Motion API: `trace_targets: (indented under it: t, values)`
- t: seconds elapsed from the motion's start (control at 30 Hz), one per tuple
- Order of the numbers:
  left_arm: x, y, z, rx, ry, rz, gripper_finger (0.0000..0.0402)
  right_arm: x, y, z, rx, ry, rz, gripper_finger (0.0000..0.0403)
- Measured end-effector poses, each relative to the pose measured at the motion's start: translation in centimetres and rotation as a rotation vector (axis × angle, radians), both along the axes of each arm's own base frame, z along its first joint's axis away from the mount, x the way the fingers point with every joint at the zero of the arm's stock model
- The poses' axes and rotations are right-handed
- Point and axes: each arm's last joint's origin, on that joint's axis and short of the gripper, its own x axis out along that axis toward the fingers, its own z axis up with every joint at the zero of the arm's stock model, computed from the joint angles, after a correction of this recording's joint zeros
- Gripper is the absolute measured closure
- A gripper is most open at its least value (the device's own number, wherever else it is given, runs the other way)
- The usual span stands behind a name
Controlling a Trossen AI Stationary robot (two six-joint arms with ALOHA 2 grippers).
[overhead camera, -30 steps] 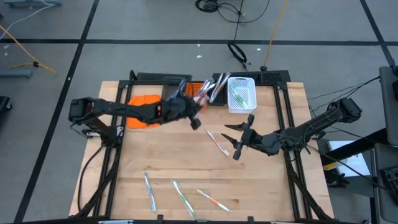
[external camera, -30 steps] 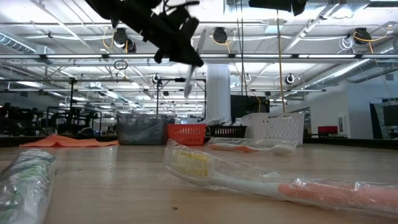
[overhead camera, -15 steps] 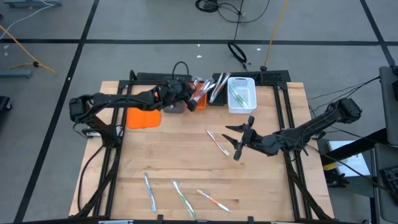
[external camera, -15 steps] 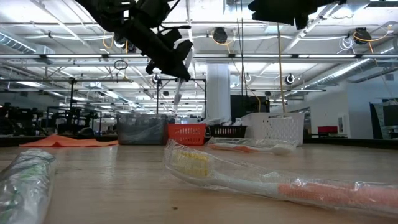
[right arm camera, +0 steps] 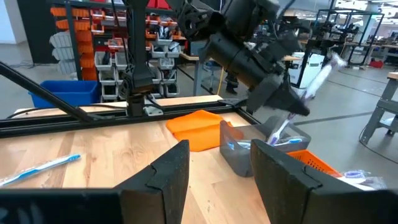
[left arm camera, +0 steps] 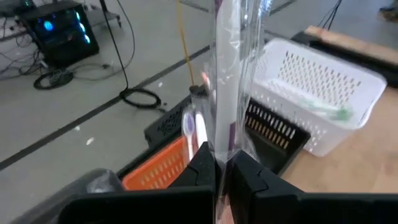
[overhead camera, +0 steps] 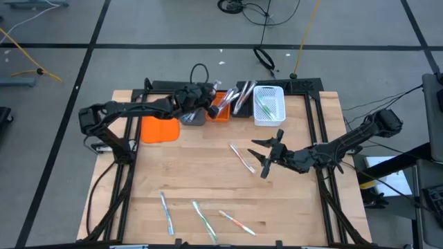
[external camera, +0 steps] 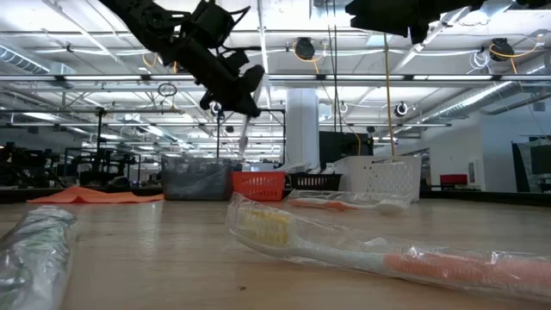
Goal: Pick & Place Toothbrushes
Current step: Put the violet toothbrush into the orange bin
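Observation:
My left gripper (overhead camera: pixel 208 104) is up over the grey bin (overhead camera: pixel 194 116) and the orange bin (overhead camera: pixel 220 111) at the table's far side, shut on a toothbrush in a clear wrapper (left arm camera: pixel 227 74). In the low view that toothbrush (external camera: pixel 244 138) slants down below the left gripper (external camera: pixel 241 86). My right gripper (overhead camera: pixel 265 156) hovers open right of centre, beside a loose toothbrush (overhead camera: pixel 242 158) lying flat on the wood. Three more toothbrushes (overhead camera: pixel 166 211) (overhead camera: pixel 204 220) (overhead camera: pixel 235 222) lie near the near edge. The grey bin (right arm camera: pixel 255 149) holds toothbrushes. My left gripper pinches the wrapped toothbrush between its two fingers (left arm camera: pixel 202 165), near its middle, wrapper and brush together. It lies across the fingers, sticking out on both sides of them. It is lifted clear, slanting downward over the bins.
Along the far edge stand a black bin (overhead camera: pixel 242 97) and a white mesh bin (overhead camera: pixel 268 105) with brushes inside. An orange sheet (overhead camera: pixel 160 129) lies left of the grey bin. Black frame rails (overhead camera: pixel 320 124) run along both sides. The middle of the wood is bare.
My left gripper has carried the wrapped toothbrush from near the bins toward the far edge and a little left, ending over the grey and orange bins. It has stayed shut on the brush. The right arm has kept still.

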Motion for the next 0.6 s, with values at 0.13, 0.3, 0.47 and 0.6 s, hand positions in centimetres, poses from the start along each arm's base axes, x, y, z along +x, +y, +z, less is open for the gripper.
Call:
trace_targets:
  t: [0.13, 0.3, 0.47, 0.6]
  values:
    - [0.7, 0.5, -1.4, -0.018, 0.022, -0.010, 0.0398, 0.0, 0.0, 0.0, 0.001, -0.002, 0.000, 0.0238]
    - [1.9, 2.1, -2.2, -0.063, 0.103, 0.009, 0.0398, 0.0, 0.0, 0.0, 0.000, 0.001, 0.000, 0.0238]
    - [3.5, 3.4, -2.6, -0.117, 0.205, -0.002, 0.0398, 0.0, 0.0, 0.0, 0.000, 0.001, 0.000, 0.0238]
    - [5.0, 4.2, -3.0, -0.144, 0.252, -0.003, 0.0398, 0.0, 0.0, 0.0, -0.001, 0.003, 0.001, 0.0238]
